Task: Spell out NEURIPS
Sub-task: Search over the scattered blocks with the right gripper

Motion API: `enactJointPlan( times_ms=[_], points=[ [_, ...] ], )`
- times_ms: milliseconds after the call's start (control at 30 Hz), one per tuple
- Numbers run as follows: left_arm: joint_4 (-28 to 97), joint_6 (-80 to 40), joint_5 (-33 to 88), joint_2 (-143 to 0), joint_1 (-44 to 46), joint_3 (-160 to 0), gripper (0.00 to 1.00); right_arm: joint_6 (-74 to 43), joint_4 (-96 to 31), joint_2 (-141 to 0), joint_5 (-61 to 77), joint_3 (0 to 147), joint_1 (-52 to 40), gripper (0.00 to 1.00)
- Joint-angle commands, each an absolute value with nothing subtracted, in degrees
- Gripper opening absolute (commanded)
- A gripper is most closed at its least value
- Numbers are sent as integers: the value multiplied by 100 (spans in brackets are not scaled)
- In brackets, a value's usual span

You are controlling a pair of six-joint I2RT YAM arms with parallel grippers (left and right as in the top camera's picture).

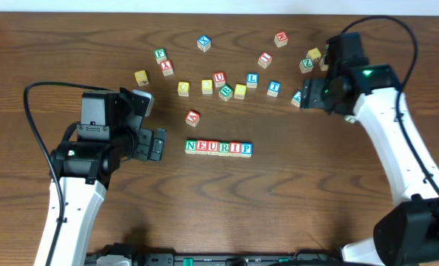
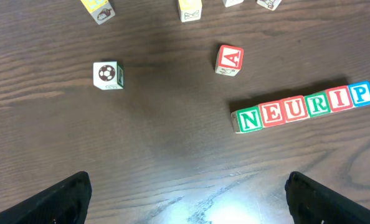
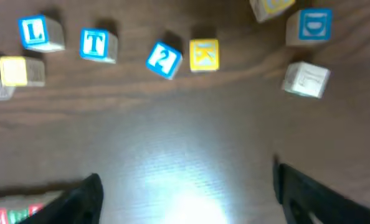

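Note:
Six pale-wood cubes stand in a touching row [image 1: 218, 148] that reads N, E, U, R, I, P. The row also shows in the left wrist view [image 2: 304, 107], slanting up to the right. My left gripper [image 1: 157, 144] is open and empty just left of the row's N end, and its fingers [image 2: 185, 199] frame bare table. My right gripper [image 1: 308, 92] is open and empty at the right, among loose cubes, over bare table [image 3: 185, 193]. Several yellow-faced cubes lie loose, such as one [image 1: 239, 91] behind the row and a yellow K cube [image 3: 203, 55].
Loose cubes lie scattered behind the row: a red A [image 1: 193, 117] [image 2: 230, 60], blue L [image 1: 252, 79] [image 3: 40, 32], blue T [image 1: 273, 88] [image 3: 96, 45], blue X [image 1: 204, 43] and green Z [image 1: 306, 65]. A cube with a football picture [image 2: 107, 74] lies left. A blue D cube [image 3: 314, 28] is near my right gripper.

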State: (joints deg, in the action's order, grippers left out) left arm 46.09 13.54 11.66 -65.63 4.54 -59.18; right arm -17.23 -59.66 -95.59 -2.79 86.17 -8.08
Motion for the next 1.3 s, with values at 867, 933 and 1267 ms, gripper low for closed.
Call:
enactJointPlan(
  times_ms=[867, 933, 1267],
  points=[
    [4604, 1389, 1111, -6558, 429, -6062, 98, -408, -7690, -12674, -823, 12112, 607, 99],
    [4604, 1389, 1111, -6558, 429, -6060, 98, -113, -7660, -12674, -666, 12112, 692, 99],
    [4604, 1389, 1111, -6558, 429, -6062, 98, 421, -7371, -12678, -239, 12112, 751, 99]
  ],
)
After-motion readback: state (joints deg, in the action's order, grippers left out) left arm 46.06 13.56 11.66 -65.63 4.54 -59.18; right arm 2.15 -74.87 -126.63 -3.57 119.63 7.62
